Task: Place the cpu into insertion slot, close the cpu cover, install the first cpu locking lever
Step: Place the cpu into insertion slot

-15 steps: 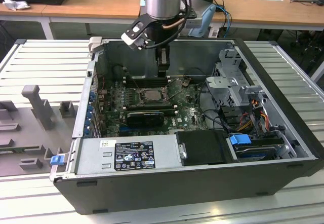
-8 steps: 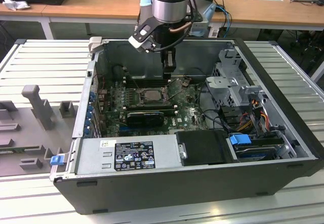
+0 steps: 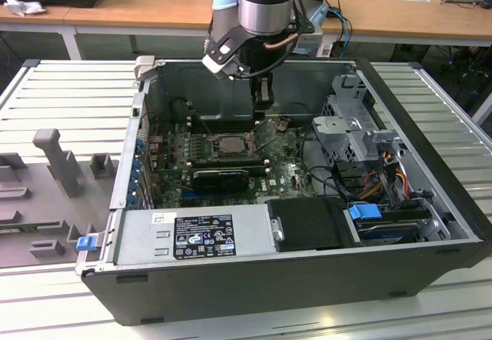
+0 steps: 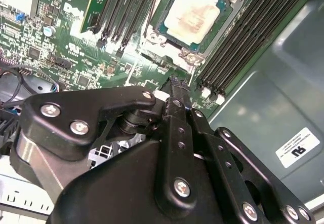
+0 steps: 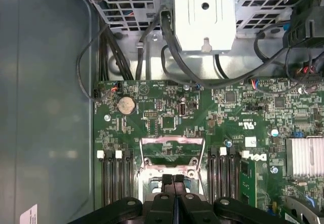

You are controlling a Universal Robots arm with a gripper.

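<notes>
The cpu [image 4: 192,15], a pale silver square with a stained top, lies flat in the insertion slot on the green motherboard; the exterior view shows it mid-board [image 3: 228,145]. The cpu cover [image 5: 172,142], a thin silvery frame with an open window, stands raised on its hinge beside the socket. My gripper [image 5: 173,179] is shut, fingers pressed together with nothing visible between them. Its tips [image 4: 174,82] are right at the cover's edge; whether they touch it I cannot tell. In the exterior view the gripper [image 3: 261,108] reaches down inside the case just behind the socket.
Black memory slots [image 4: 243,36] flank the socket on both sides. A metal drive cage [image 5: 202,11] with black cables [image 5: 172,57] sits beyond the board. A long black expansion card [image 3: 219,177] and the power supply [image 3: 192,236] lie toward the case's front wall.
</notes>
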